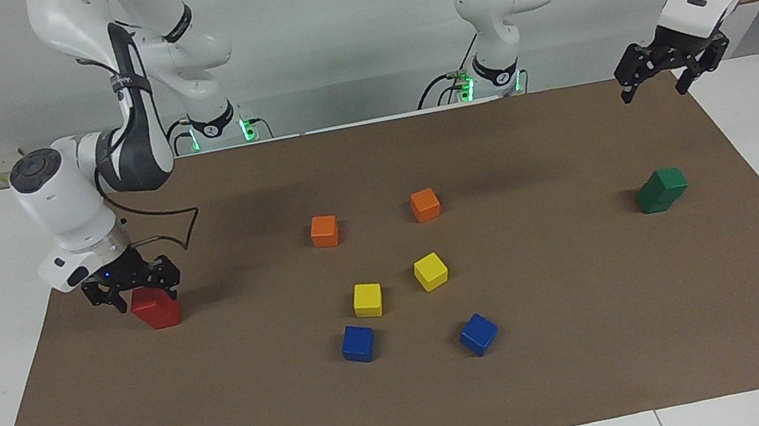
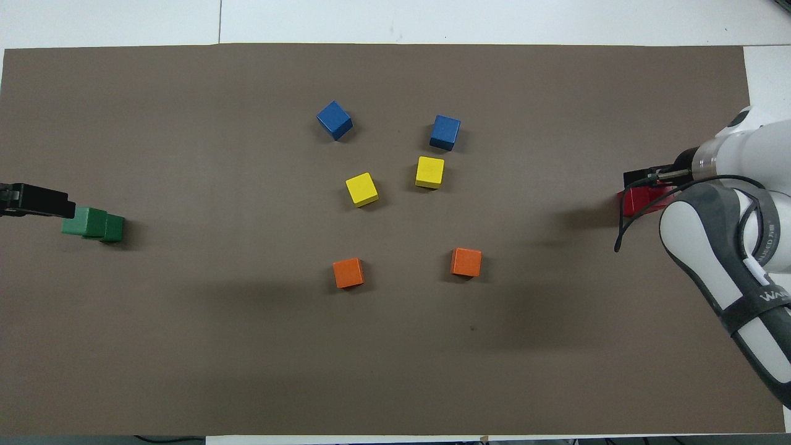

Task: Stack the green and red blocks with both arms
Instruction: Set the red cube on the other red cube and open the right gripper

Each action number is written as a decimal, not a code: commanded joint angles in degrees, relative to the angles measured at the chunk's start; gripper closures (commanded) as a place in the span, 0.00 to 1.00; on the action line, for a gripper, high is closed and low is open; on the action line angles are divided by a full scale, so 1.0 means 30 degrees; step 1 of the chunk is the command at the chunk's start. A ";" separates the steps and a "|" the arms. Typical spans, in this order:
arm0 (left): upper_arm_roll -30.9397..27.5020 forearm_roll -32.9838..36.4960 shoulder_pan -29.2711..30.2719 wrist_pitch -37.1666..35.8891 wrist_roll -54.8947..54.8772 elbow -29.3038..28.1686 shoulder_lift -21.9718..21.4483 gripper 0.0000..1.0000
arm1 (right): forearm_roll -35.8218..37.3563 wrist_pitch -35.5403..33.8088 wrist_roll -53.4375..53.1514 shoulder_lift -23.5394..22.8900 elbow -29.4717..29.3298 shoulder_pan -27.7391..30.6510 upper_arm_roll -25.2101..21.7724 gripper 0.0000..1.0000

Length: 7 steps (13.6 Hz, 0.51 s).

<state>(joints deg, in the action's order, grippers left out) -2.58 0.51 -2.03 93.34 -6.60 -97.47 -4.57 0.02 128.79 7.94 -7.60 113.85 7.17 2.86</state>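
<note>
Red stack [image 1: 156, 308] sits under the spread right gripper [image 1: 131, 288]; left gripper [image 1: 659, 70] hangs spread above green stack [image 1: 663, 189].

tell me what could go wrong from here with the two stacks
The right gripper is open but sits just above the red stack, so a sideways pull-away could clip the top block and topple it. The green stack looks offset, its upper block not square over the lower, so a bump might tip it. The left gripper hangs open well above the mat, posing little risk.
</note>
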 commanded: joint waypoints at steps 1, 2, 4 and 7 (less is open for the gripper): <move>-0.0194 -0.0200 -0.0348 -0.0233 0.0529 0.0381 0.0031 0.00 | -0.0065 -0.3863 -0.1090 0.0918 -0.2520 0.0071 0.0832 0.00; -0.0194 -0.0200 -0.0348 -0.0233 0.0529 0.0381 0.0060 0.00 | -0.0065 -0.4979 -0.1440 0.1415 -0.2964 0.0043 0.0893 0.00; -0.0194 -0.0200 -0.0348 -0.0146 0.1285 0.0381 0.0060 0.00 | -0.0036 -0.6536 -0.1649 0.2441 -0.3581 0.0042 0.0981 0.00; -0.0136 -0.0200 -0.0348 -0.0116 0.1613 0.0382 0.0060 0.00 | -0.0065 -0.8150 -0.1620 0.3177 -0.4604 0.0130 0.0952 0.00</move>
<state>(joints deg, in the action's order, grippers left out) -2.43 0.51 -2.06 93.42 -3.17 -97.31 -4.58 0.02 106.97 3.78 1.49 101.96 7.01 5.50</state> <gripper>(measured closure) 0.000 0.000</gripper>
